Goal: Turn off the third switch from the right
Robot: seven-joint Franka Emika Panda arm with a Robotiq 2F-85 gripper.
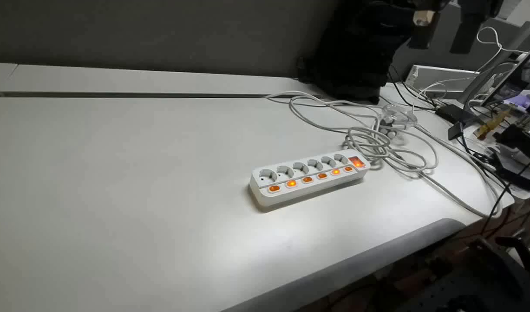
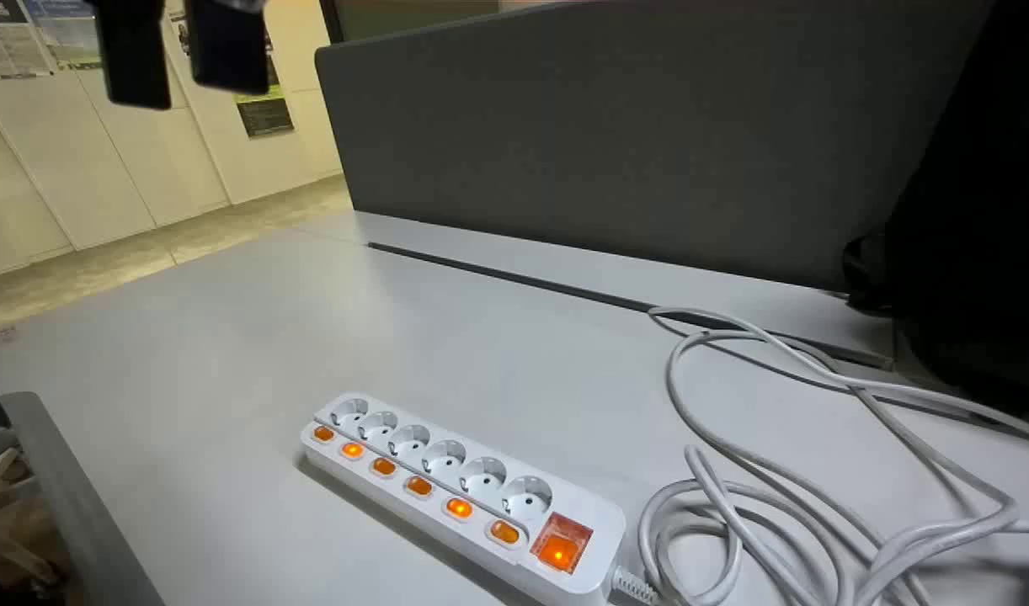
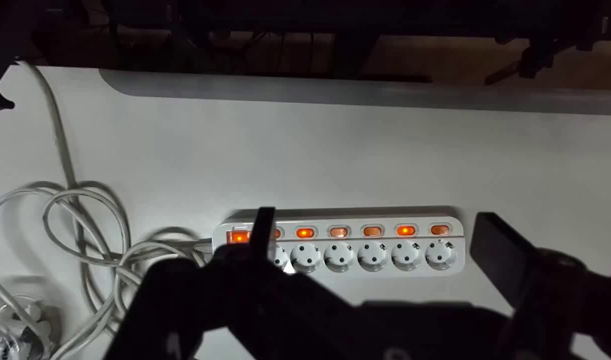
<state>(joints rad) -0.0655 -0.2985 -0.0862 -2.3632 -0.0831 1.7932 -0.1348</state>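
The long white power strip (image 1: 308, 190) lies on the desk and shows in both exterior views (image 2: 472, 547) and the wrist view (image 3: 365, 272). Counting its small orange rockers from the large-switch end, right in the exterior views, the third switch from the right (image 1: 321, 176) looks unlit. It also shows in an exterior view (image 2: 418, 486) and, with left and right reversed, in the wrist view (image 3: 338, 231). The rocker to its right is lit. My gripper (image 3: 375, 212) is open and empty above the strip, its fingers apart. It also shows at the top of both exterior views (image 1: 440, 47) (image 2: 183, 88).
A large lit orange switch (image 1: 357, 162) sits at the strip's cable end. A loose grey cable (image 1: 369, 143) coils beside it. A black bag (image 1: 356, 52) stands against the grey partition (image 2: 615, 143). The desk's front edge (image 1: 356, 264) runs near the strip.
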